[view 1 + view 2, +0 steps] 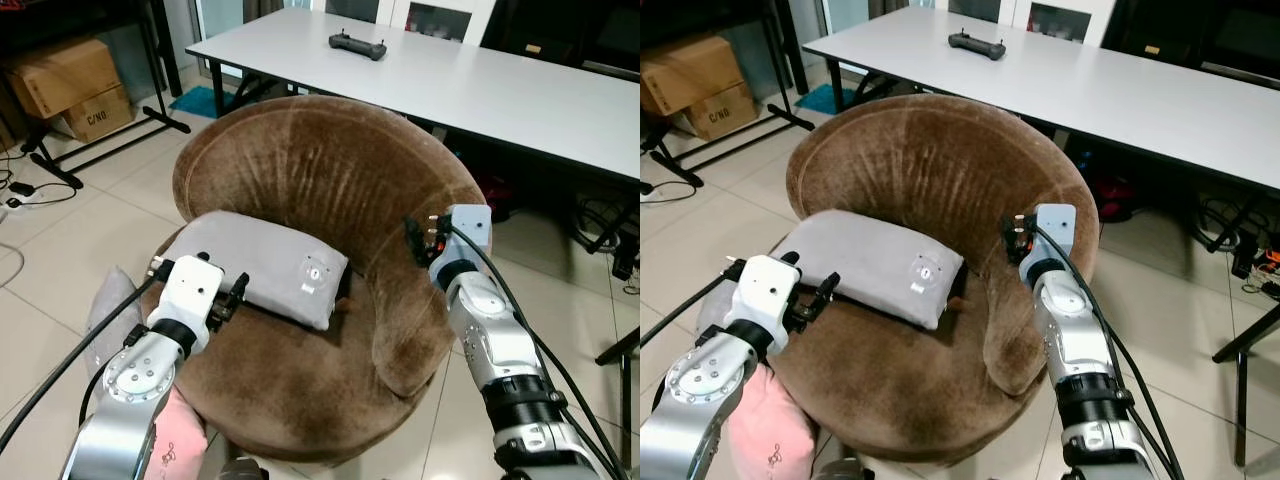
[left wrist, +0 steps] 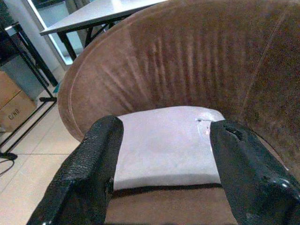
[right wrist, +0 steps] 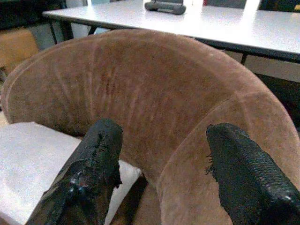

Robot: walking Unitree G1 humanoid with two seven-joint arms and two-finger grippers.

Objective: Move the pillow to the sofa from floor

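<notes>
The pillow is lying flat on the seat of the sofa, a round brown armchair, with its long edge toward the backrest and its left end inside the seat's left rim. The left gripper is hovering just in front of the pillow's near edge; its jaws are standing apart with nothing between them, and the left wrist view is showing the pillow framed between the two fingers. The right gripper is hanging beside the sofa's right arm, above the seat; its jaws are also standing wide and empty.

Judged from this layout, the placement appears done and the step in hand is the release and withdrawal.

1. Keep both jaws wide while backing away, so that no finger is dragging the pillow's cover.
2. Draw the left gripper straight back and slightly up, away from the near edge; a sideways move is risking a nudge toward the left corner.
3. Lift the right gripper clear of the sofa's arm before swinging it outward.
4. Confirm that the pillow is resting stably, with the left corner inside the rim.

A pink cushion is lying on the floor by the sofa's left side, partly covered by the left arm; its full outline cannot be made out. The sofa's base and the pillow's far underside are hidden. A controller is resting on the bench behind.
</notes>
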